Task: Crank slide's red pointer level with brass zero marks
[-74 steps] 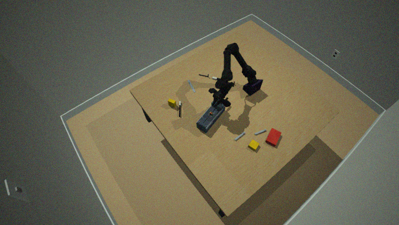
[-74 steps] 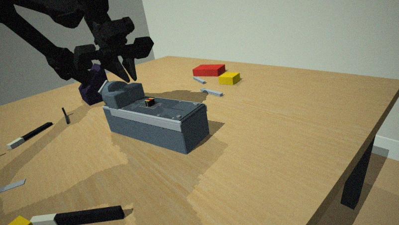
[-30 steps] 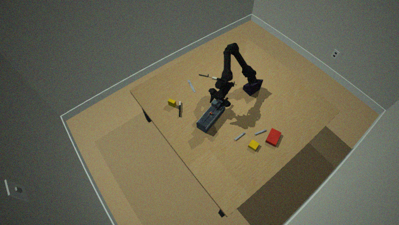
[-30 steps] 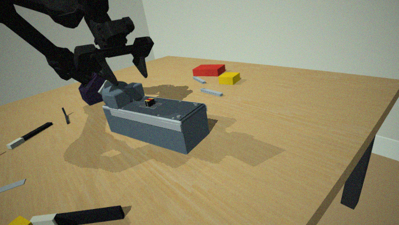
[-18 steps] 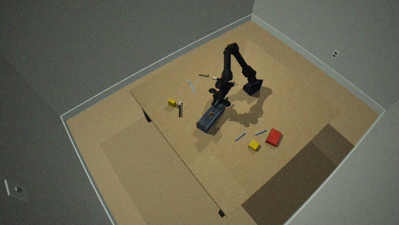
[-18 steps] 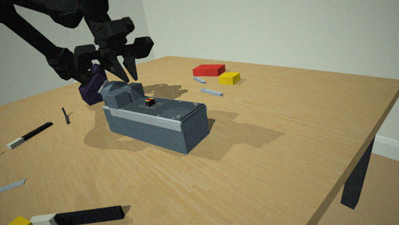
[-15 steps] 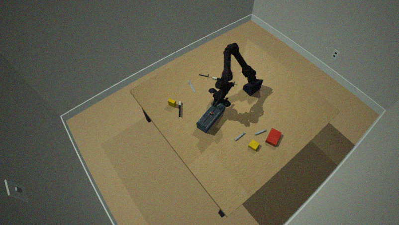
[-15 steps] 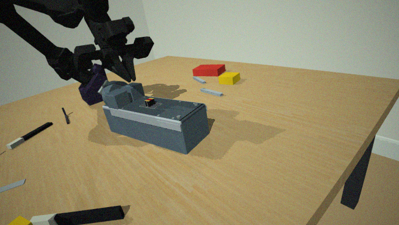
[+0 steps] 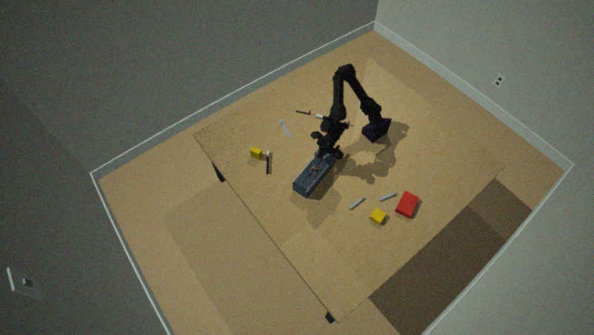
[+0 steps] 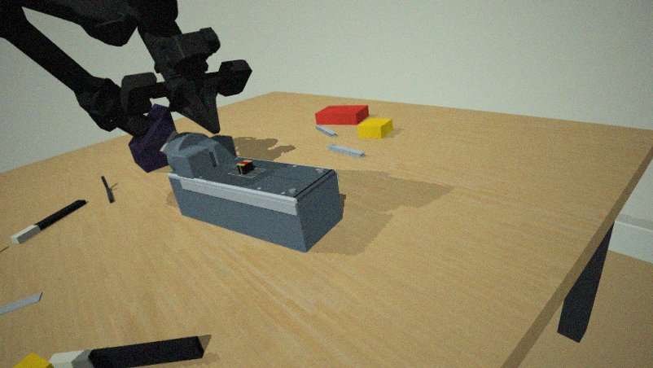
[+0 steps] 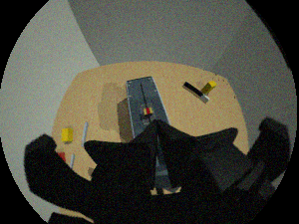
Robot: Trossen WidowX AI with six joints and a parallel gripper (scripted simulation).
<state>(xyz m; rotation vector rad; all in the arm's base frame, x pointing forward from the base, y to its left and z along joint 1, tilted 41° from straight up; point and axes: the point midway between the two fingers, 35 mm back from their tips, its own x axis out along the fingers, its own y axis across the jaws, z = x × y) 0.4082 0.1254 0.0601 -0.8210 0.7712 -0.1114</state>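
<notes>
The blue-grey machine (image 9: 302, 187) (image 10: 238, 219) (image 11: 141, 89) stands on the table with its long slot facing up. The slide's red pointer (image 10: 245, 162) (image 11: 148, 111) sits between small brass-yellow marks near the crank end; the views are too coarse to tell whether it is exactly level. The rounded grey crank part (image 10: 187, 157) is at the end nearest the arm's base. Its handle cannot be made out clearly. My gripper (image 10: 216, 131) (image 11: 156, 121) is shut and empty, fingertips together, just above or behind the crank part in the exterior view. Its fingers hide much of the crank end in the wrist view.
A red block (image 9: 406, 204) (image 10: 342, 115), a yellow block (image 9: 377, 216) (image 10: 374, 128) and two grey bars (image 9: 357, 203) (image 9: 387, 196) lie to one side. Another yellow block (image 9: 255, 153), a black-and-white stick (image 9: 267, 163) and a grey bar (image 9: 285, 127) lie on the other.
</notes>
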